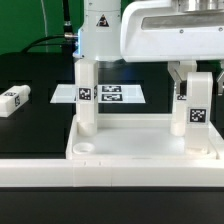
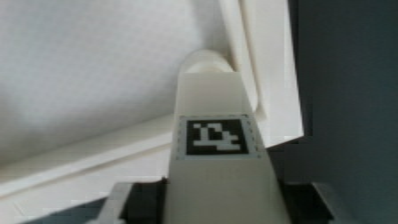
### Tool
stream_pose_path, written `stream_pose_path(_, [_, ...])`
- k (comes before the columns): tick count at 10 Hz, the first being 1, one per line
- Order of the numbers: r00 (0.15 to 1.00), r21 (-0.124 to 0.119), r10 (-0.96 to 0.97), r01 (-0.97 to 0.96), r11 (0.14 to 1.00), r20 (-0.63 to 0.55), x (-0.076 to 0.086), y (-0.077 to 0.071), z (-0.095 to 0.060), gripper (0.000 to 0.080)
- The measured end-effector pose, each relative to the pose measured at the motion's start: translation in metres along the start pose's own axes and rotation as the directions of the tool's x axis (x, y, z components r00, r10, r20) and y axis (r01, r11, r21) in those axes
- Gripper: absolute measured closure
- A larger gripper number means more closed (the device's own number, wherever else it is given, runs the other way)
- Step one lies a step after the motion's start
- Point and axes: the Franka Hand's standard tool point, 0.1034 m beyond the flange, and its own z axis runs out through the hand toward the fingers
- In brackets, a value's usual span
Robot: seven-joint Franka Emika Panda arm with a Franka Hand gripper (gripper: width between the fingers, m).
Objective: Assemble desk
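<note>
Black table (image 1: 30, 125) bears tabletop (image 1: 135, 132); tool (image 1: 195, 90) grips leg (image 1: 196, 118) tagged black-and-white.

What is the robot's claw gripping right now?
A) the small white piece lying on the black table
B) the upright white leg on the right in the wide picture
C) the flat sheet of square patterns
B: the jaws sit on either side of the upright leg at the tabletop's corner, and the wrist view shows it between them.
</note>
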Motion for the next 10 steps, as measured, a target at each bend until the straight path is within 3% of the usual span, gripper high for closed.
stream_pose_path(3, [0.957, -0.004, 0.289, -0.289, 0.957, 0.005, -0.0025, -0.0015, 0.0008, 0.0509])
stream_pose_path(6, [0.828, -0.003, 0.561, -0.561, 0.828, 0.010, -0.0029, -0.0014, 0.0012, 0.0509])
stream_pose_path(9, [0.787, -0.004, 0.616, -0.616, 0.787, 0.010, -0.0032, -0.0016, 0.0015, 0.0508])
stream_pose_path(10, [0.810, -0.003, 0.586, -0.586, 0.810, 0.010, -0.0031, -0.0017, 0.0014, 0.0294])
